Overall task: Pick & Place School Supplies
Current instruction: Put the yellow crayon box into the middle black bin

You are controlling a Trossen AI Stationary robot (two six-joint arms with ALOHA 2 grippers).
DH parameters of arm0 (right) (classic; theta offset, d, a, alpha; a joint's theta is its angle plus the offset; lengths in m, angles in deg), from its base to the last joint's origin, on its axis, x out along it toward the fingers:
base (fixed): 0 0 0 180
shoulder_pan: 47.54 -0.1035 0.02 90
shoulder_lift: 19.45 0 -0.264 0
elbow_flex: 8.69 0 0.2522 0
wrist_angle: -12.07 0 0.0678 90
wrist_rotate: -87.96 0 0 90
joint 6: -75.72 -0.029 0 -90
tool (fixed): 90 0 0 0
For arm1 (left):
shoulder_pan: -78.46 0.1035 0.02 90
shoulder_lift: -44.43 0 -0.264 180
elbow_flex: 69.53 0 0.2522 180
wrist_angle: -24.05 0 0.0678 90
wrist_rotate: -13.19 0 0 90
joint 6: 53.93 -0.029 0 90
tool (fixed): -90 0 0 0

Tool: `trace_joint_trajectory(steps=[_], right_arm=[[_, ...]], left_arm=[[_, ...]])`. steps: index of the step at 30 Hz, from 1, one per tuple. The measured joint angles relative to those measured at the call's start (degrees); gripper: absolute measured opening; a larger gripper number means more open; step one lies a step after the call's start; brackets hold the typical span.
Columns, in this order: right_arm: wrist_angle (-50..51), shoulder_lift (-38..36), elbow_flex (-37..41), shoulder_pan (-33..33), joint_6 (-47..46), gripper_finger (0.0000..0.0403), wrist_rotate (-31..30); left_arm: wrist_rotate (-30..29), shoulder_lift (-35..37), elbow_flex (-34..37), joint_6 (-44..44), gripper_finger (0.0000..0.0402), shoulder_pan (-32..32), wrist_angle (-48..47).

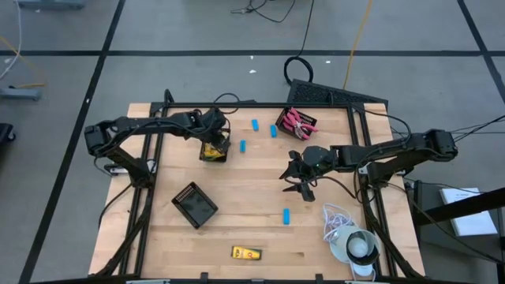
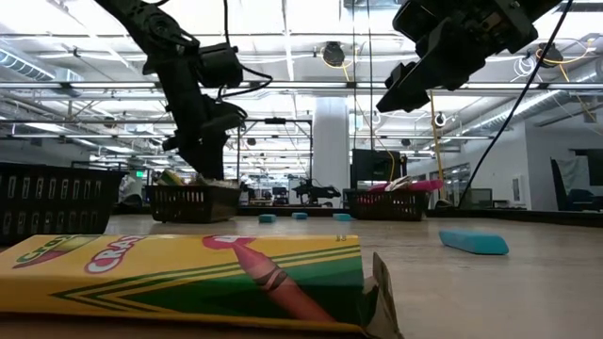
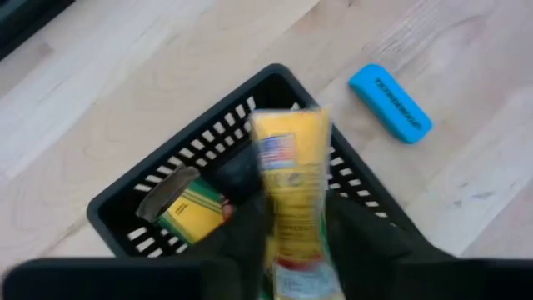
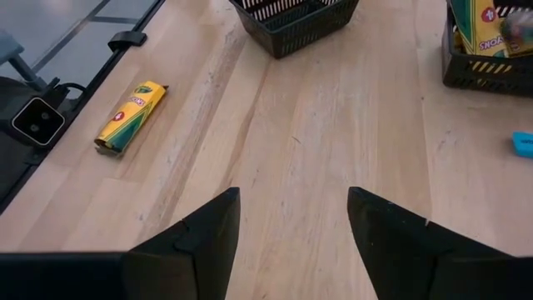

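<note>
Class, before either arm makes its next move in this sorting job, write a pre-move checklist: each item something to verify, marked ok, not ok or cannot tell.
1. Left gripper is over the black basket at the table's far left: ok.
2. Yellow crayon box is between its fingers, above the basket: ok.
3. That box is fully let go: cannot tell.
4. Right gripper is open and empty above bare wood: ok.
5. Another crayon box near the front edge lies unobstructed: ok.
6. Blue eraser on the table is clear of both arms: ok.
</note>
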Motion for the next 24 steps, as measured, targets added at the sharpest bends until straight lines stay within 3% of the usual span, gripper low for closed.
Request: trace_joint_trajectory(steps=[7, 14, 19, 24], right_arm=[[0.0, 0.0, 0.0, 0.0, -0.28, 0.0212, 0.0], [0.0, 0.0, 0.0, 0.0, -0.28, 0.0212, 0.0], [0.03, -0.01, 0.0, 0.0, -0.28, 0.0212, 0.02], [0.11, 0.0, 0.0, 0.0, 0.05, 0.0212, 0.02]], left_arm=[[-0.07, 0.0, 0.0, -0.61, 0.0226, 0.95, -0.74], [-1.41, 4.84, -0.39, -3.69, 0.024, -0.56, 1.73], [-0.84, 11.91, -0.44, -5.05, 0.023, -9.34, -0.1], [0.13, 15.1, -0.52, -3.11, 0.0227, -24.0, -4.58]])
